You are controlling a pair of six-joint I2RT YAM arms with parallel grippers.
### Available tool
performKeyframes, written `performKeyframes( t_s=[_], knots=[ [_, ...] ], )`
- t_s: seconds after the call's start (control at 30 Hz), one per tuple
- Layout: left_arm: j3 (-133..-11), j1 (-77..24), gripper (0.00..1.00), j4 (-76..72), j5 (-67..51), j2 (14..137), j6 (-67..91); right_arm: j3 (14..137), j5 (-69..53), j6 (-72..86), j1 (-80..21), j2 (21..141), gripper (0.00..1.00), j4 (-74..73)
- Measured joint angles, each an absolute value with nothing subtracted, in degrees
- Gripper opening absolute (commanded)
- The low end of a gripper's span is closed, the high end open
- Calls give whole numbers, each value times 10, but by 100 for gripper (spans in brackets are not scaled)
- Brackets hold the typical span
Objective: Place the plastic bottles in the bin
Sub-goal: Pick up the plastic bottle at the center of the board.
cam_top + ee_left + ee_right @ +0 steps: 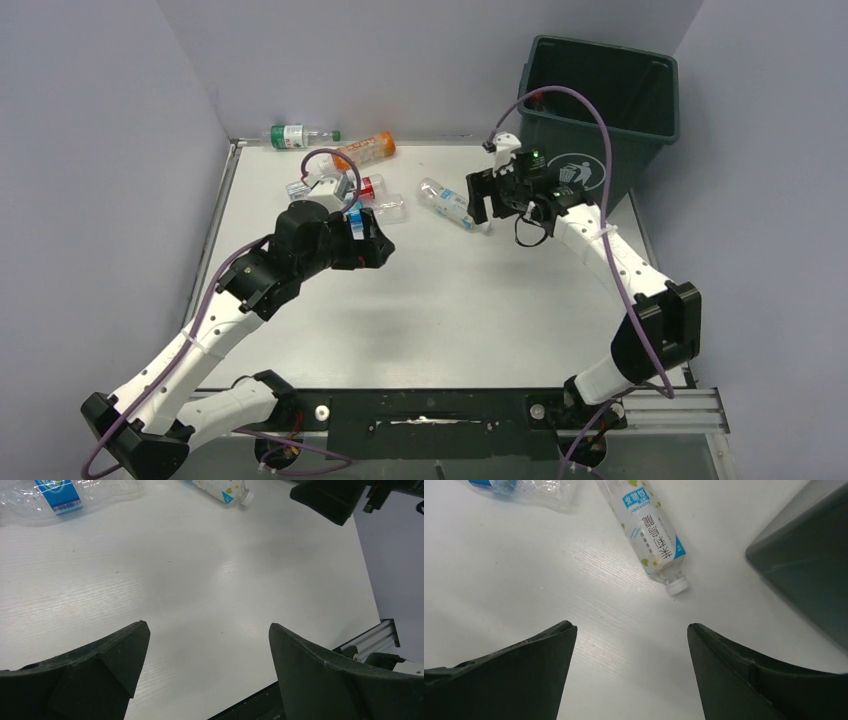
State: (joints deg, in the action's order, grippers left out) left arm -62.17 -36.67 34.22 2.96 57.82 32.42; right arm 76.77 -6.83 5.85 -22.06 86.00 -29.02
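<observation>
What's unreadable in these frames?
Top view: the inside of the bin is hidden by its own walls, so its contents are unknown.
Top view: the bottle cluster is partly under the left arm, so the count is unclear.
Left wrist view: the blue-label bottle is cut off by the top edge.

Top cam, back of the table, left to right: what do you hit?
green-label bottle → orange bottle → blue-and-white-label bottle → bin
</observation>
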Motion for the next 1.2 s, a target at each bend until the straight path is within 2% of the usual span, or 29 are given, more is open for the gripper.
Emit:
performKeyframes(
  t_s=[0.2, 0.43, 0.57, 0.83, 0.93, 1.07, 1.2],
  knots=[
    [-613, -367, 91, 334, 30, 570, 331, 762, -60, 51, -221, 922, 81, -262],
    [-607, -367, 91, 334, 29, 564, 335, 747, -57, 37, -210, 974, 72, -226],
    [-605, -367, 91, 333, 30, 561, 335, 736, -62, 32, -187, 985, 63, -214],
    [-592, -366, 91, 333, 29, 555, 338, 729, -69, 17, -151, 1007, 58, -189],
    [-592, -367, 91, 333, 27, 555, 339, 726, -72, 11, -151, 1021, 59, -180],
    [-592, -367, 91, 332, 27, 556, 339, 719, -73, 5, -151, 1044, 68, -166],
    [-592, -367, 91, 332, 26, 557, 340, 714, -73, 2, -151, 1062, 71, -159]
  ],
)
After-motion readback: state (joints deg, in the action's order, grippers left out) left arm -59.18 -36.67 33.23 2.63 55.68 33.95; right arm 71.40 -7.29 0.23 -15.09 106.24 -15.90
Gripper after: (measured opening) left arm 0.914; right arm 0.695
